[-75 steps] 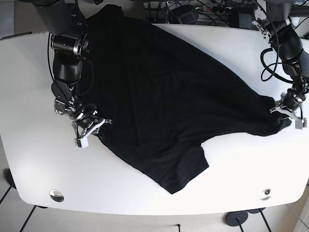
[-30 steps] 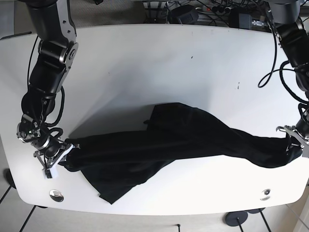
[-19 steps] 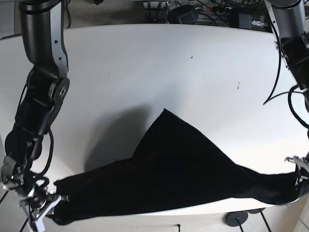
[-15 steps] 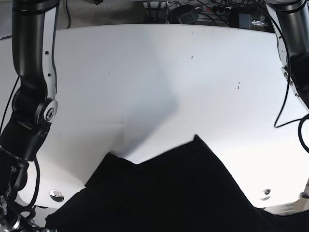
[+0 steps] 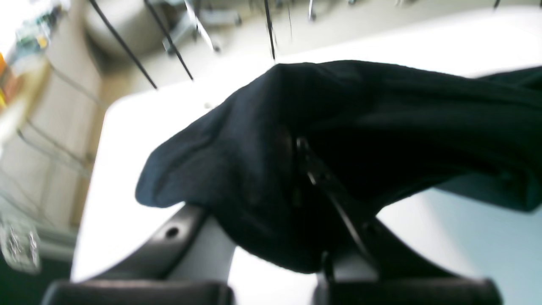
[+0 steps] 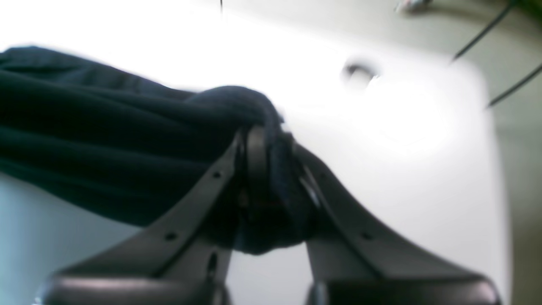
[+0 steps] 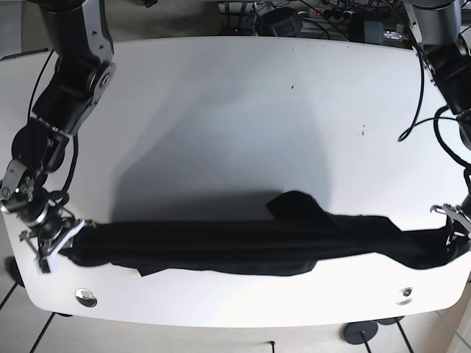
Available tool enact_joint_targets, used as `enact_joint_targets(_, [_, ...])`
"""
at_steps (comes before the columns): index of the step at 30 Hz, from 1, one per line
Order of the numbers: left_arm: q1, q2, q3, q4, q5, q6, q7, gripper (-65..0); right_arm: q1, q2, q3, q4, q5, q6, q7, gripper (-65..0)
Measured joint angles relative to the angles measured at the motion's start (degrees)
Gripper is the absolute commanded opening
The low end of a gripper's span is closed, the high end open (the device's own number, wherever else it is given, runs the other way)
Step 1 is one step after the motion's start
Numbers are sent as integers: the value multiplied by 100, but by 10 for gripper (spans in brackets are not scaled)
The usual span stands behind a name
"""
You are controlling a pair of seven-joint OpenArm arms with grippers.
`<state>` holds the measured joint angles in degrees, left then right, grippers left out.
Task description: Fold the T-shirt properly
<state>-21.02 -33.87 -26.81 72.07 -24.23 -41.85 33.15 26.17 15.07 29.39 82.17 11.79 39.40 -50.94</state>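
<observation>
The black T-shirt (image 7: 250, 246) is pulled into a long narrow band above the front of the white table (image 7: 235, 118), with a small hump of cloth (image 7: 294, 202) rising near its middle. At the band's right end in the base view, my left gripper (image 7: 455, 234) is shut on the cloth. My right gripper (image 7: 53, 246) is shut on the left end. The left wrist view shows dark fabric (image 5: 338, 127) bunched between the fingers of the left gripper (image 5: 296, 169). The right wrist view shows a fold of T-shirt (image 6: 127, 127) pinched in the right gripper (image 6: 271, 169).
Cables and power gear (image 7: 309, 18) lie behind the table's back edge. Two round metal fittings (image 7: 86, 297) (image 7: 404, 296) sit near the front corners. The shirt band is held in the air close to the table's front edge (image 7: 235, 323).
Half a second ago the shirt was raised high and spread wide toward the camera. Both grippers have since come back into view with it, and it is now a taut band held well above the table.
</observation>
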Motion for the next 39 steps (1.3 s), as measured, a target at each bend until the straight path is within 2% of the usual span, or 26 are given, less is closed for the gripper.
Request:
enact_joint_targets(6, [1399, 382, -820, -2, 79, 2, 59, -650, -2164, -31, 157, 658, 914, -59, -28, -631])
enact_joint_targets(9, [1823, 398, -979, -2, 42, 0, 39, -650, -2835, -247, 525, 776, 1217, -57, -22, -631])
enact_joint_targets(17, [2391, 503, -1285, -13, 70, 24, 39, -650, -3729, -518, 627, 892, 1231, -57, -11, -631])
enact_joint_targets(30, [2485, 496, -1303, -11, 70, 37, 39, -650, -3921, -590, 627, 892, 1222, -57, 13, -628])
enact_joint_targets(32, [2485, 494, -1303, -11, 70, 42, 39, -650, -3921, -603, 627, 892, 1222, -59, 13, -591])
enact_joint_targets(36, [2485, 494, -1303, -11, 87, 44, 39, -650, -3921, -601, 627, 892, 1202, -61, 13, -563])
enact_joint_targets(38, [2485, 492, -1303, -9, 94, 57, 44, -632, -3923, -601, 629, 898, 1200, -85, 11, -480])
enact_joint_targets(39, [2485, 490, -1303, -7, 116, 74, 46, -578, -3926, -603, 632, 957, 1174, -116, 7, -415])
